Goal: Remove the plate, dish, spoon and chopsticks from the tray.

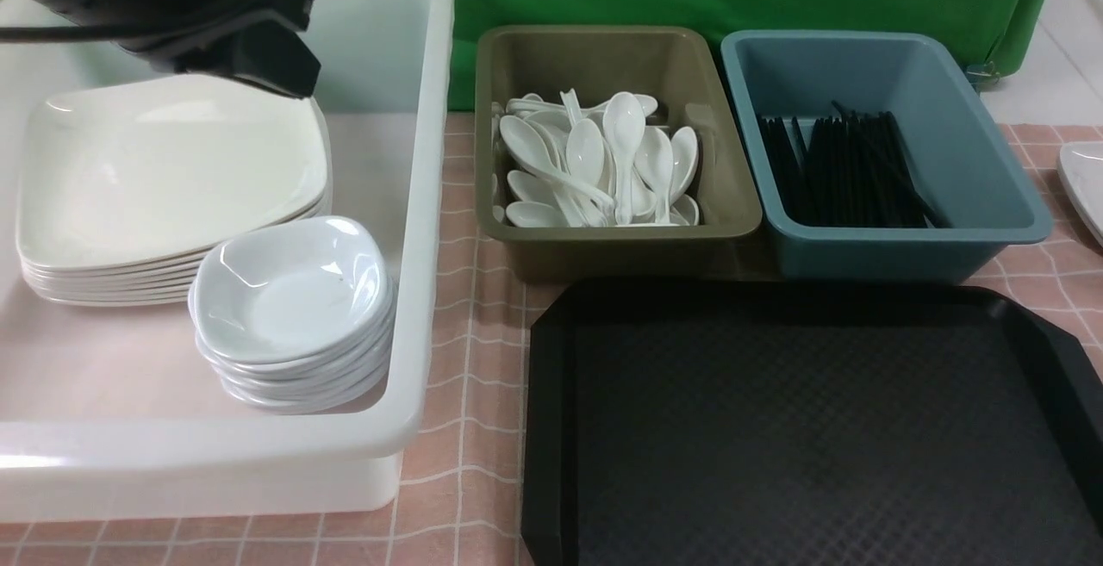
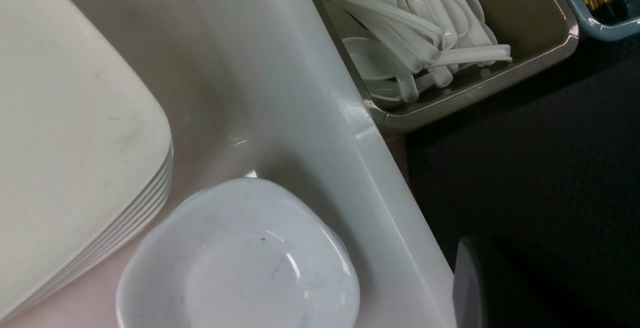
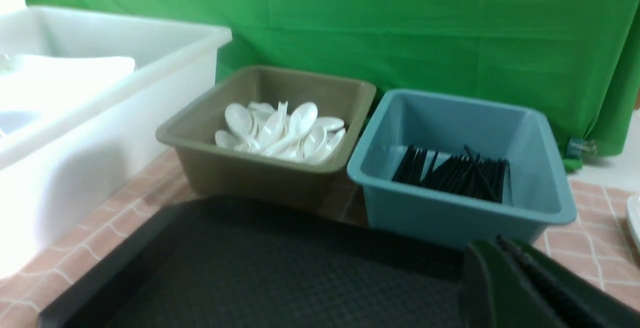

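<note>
The black tray [image 1: 551, 428] lies at the front right with nothing on it; it also shows in the right wrist view [image 3: 250, 268]. The cream plate [image 1: 164, 170] tops a stack in the white bin. The small bluish-white dish [image 1: 289, 290] tops a stack beside it. Spoons [image 1: 595, 161] fill the olive tub. Black chopsticks [image 1: 844, 170] lie in the blue tub. My left gripper [image 1: 276, 66] hangs above the plate stack's far corner, looks shut and holds nothing. My right gripper [image 3: 505, 253] is out of the front view; its jaws are together and empty over the tray's right side.
The white bin [image 1: 422, 204] stands at the left, its wall next to the tray. The olive tub [image 1: 603, 53] and blue tub [image 1: 862, 58] stand just behind the tray. A white dish edge [image 1: 1086, 183] shows at the far right. A green cloth hangs behind.
</note>
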